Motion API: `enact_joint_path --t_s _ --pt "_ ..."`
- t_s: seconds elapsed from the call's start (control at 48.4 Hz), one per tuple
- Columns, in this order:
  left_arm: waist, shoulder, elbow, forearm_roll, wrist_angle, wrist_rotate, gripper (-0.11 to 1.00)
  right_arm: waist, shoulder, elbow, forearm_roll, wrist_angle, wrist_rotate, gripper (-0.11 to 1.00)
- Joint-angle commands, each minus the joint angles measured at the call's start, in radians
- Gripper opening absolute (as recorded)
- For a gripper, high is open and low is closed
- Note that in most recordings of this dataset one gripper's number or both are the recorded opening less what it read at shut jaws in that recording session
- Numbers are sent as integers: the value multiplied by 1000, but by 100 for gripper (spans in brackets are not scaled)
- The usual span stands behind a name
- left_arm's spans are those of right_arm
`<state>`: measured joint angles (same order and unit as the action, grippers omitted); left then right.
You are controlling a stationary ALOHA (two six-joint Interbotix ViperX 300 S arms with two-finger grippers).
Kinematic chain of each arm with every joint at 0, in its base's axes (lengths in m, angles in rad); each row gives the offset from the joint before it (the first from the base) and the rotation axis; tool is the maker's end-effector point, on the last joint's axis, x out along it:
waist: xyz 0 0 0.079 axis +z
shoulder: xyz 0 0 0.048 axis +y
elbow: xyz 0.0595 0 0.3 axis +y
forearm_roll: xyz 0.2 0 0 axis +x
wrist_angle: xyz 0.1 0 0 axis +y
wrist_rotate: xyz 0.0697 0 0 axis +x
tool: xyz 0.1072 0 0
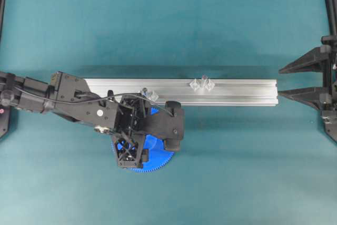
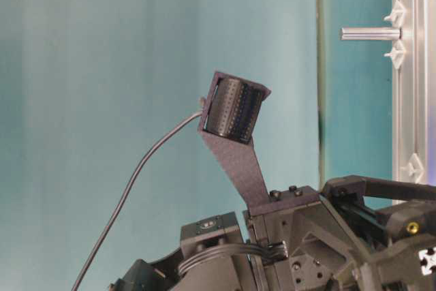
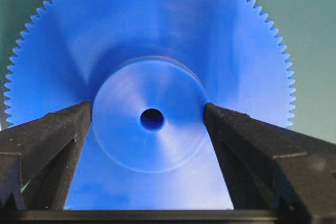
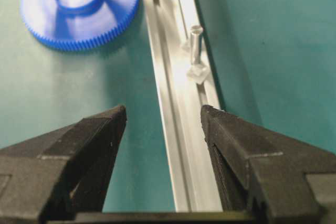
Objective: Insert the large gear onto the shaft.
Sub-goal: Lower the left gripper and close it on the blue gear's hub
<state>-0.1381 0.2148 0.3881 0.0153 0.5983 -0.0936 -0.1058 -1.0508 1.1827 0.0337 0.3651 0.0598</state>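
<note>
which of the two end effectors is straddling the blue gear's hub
The left end effector: its open fingers flank the raised hub of the big bright-blue toothed plastic gear. The right end effector sits open beyond the silver aluminium rail's end.

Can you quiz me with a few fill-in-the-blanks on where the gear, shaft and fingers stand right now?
1. The left gripper has its fingers on either side of the large gear's raised ____.
2. The large gear lies flat on the ____ mat.
3. The shaft stands on the ____ rail.
4. The right gripper holds ____.

Missing words: hub; teal; aluminium; nothing
</note>
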Motion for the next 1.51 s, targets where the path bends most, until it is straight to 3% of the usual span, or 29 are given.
enact_joint_path --t_s 0.0,1.137,1.489 --pt "-11 -8 -2 2 -3 -2 93 3 6 -9 0 -8 6 69" --pt "-40 9 35 2 5 -12 92 6 -9 -8 0 -5 8 69" --pt "-38 6 28 2 25 5 79 6 -9 -9 0 -8 8 69"
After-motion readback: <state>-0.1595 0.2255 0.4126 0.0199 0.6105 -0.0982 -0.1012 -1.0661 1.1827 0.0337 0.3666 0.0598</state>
